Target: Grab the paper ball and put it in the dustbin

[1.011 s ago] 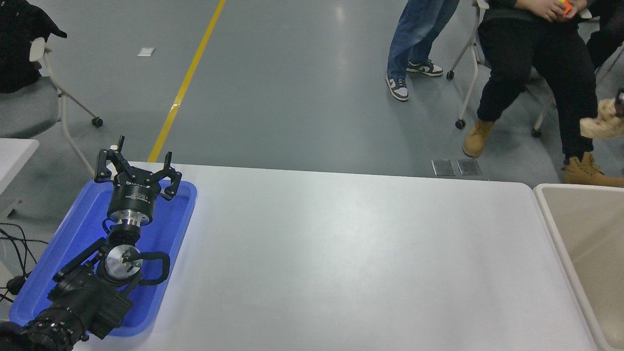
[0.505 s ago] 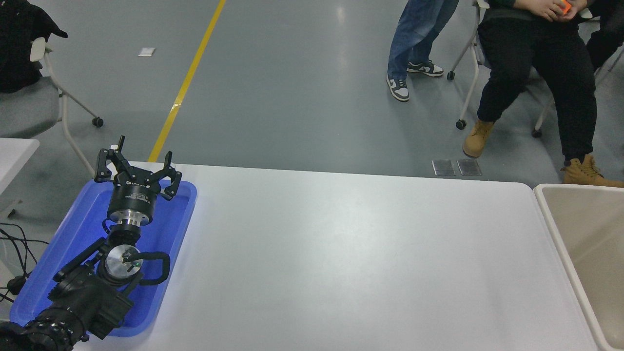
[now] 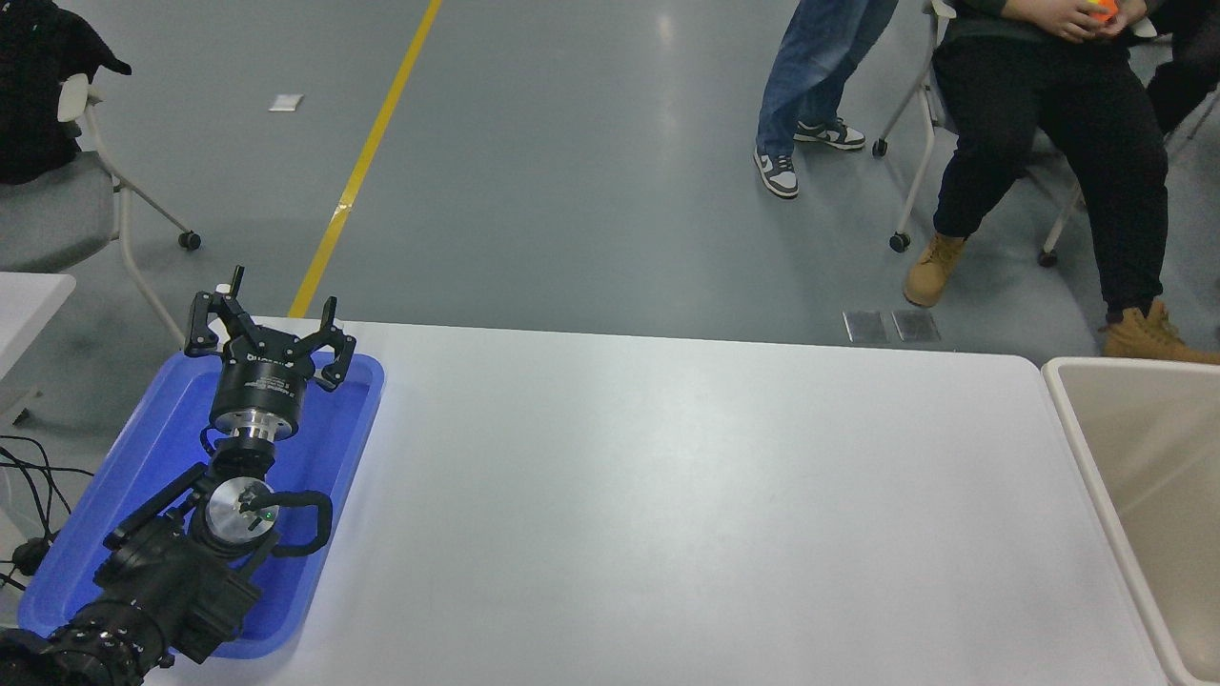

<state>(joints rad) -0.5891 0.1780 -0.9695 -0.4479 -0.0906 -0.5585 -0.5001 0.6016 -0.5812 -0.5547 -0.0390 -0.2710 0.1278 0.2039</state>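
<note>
The dustbin (image 3: 1158, 448) is a beige bin with a thick rim, standing at the table's right end and cut off by the picture's right edge. The part of its inside that shows is bare. The paper ball is out of view. My right arm and gripper are out of view. My left gripper (image 3: 272, 310) is open and empty, parked over the far end of the blue tray (image 3: 338, 433) at the lower left.
The white table (image 3: 686, 505) spans the middle. At the far side a person sits on a wheeled chair (image 3: 1039, 124) at the top right and another stands (image 3: 810, 67) beside. A grey chair (image 3: 57, 210) stands at the far left.
One second ago a tan wad and a dark gripper part showed at the right edge above the dustbin; both have left the picture. The left arm has not moved.
</note>
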